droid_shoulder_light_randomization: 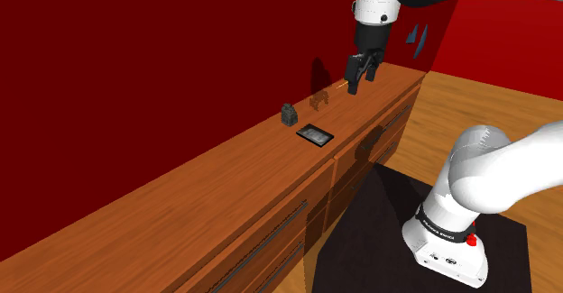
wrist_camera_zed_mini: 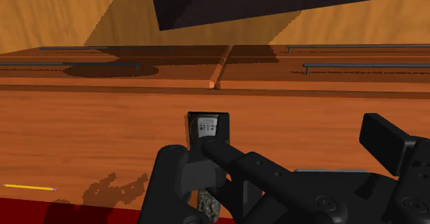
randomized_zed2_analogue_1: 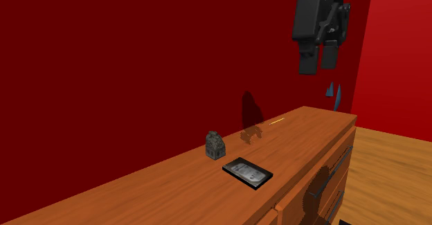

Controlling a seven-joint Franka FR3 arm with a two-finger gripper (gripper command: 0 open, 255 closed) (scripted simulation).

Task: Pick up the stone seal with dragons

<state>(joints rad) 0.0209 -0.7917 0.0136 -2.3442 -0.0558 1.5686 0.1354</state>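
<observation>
The stone seal [droid_shoulder_light_randomization: 288, 114] is a small grey carved block standing upright on the wooden dresser top [droid_shoulder_light_randomization: 180, 201], close to the red wall. In the second exterior view the seal [randomized_zed2_analogue_1: 215, 145] stands just behind a flat black device [randomized_zed2_analogue_1: 247, 172]. My gripper [droid_shoulder_light_randomization: 359, 77] hangs open and empty well above the dresser top, off to the shoulder view's right of the seal. From the second exterior camera the gripper [randomized_zed2_analogue_1: 318, 59] is high up, its two fingers apart. Through the wrist camera a speckled grey bit of the seal [wrist_camera_zed_mini: 208, 205] peeks out beside the left finger [wrist_camera_zed_mini: 165, 185].
My gripper's shadow and a yellow pencil [randomized_zed2_analogue_1: 277, 122] lie further along the top, beyond the black device [droid_shoulder_light_randomization: 315, 134]. Drawer fronts with long handles [droid_shoulder_light_randomization: 271, 237] face the wooden floor. A black mat [droid_shoulder_light_randomization: 379, 237] lies under the stand. Blue shapes [droid_shoulder_light_randomization: 416, 37] hang on the wall.
</observation>
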